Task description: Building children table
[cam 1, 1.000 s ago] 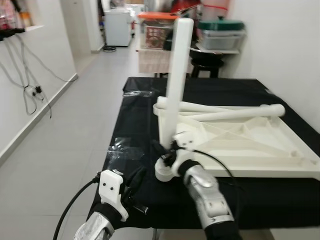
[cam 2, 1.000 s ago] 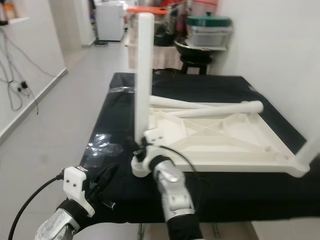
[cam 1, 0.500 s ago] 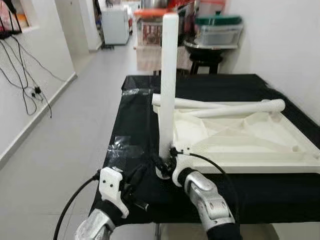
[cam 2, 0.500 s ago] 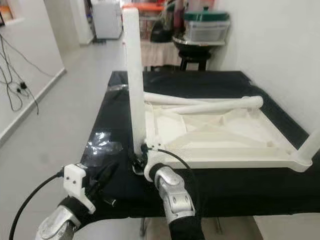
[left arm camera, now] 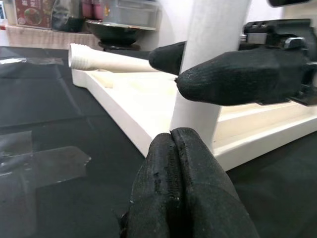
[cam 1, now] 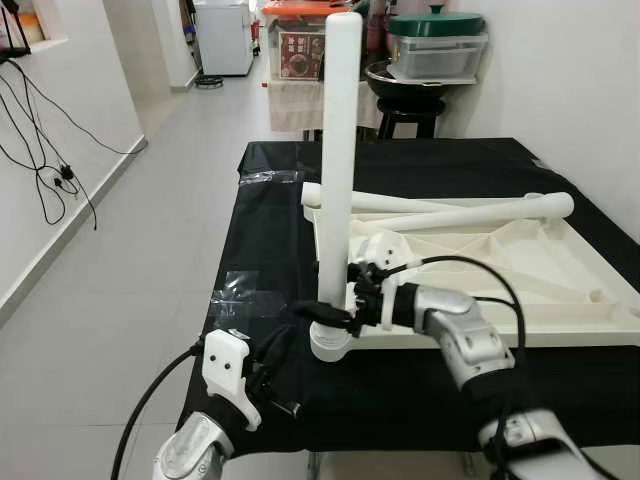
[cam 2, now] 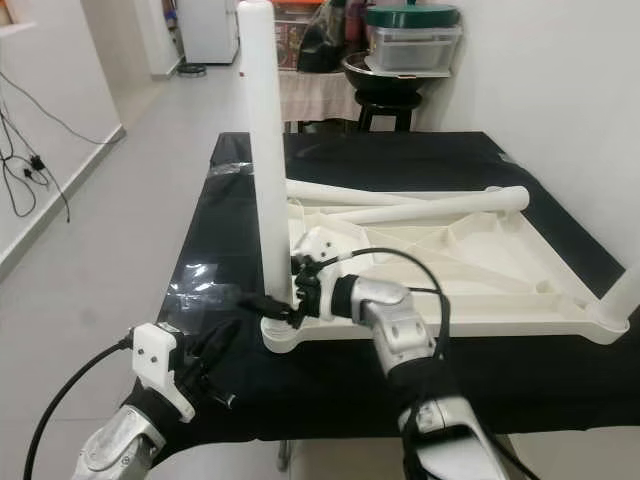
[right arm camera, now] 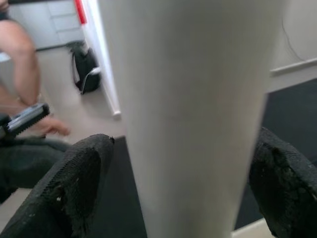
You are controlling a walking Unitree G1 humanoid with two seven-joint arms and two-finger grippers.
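A white table top (cam 1: 520,270) lies upside down on the black-covered table (cam 1: 270,220). One white leg (cam 1: 340,150) stands upright in the socket (cam 1: 330,343) at its near left corner. My right gripper (cam 1: 325,312) comes in from the right and is open around this leg just above the socket, one finger (right arm camera: 64,188) on each side. Two loose white legs (cam 1: 470,212) lie across the far part of the top. My left gripper (cam 1: 272,352) is shut with nothing in it, low over the cloth just left of the socket, its fingertips (left arm camera: 171,144) pointing at the leg's base.
Clear tape patches (cam 1: 240,295) lie on the cloth left of the leg. Past the table's far edge stand a stool and stacked containers (cam 1: 430,50). Open tiled floor (cam 1: 130,250) runs along the left. A person's arm (right arm camera: 25,59) appears in the right wrist view.
My right arm has swung out to the right while its gripper stays at the leg's base. The leg stands straighter. The left gripper has hardly moved; the camera has shifted.
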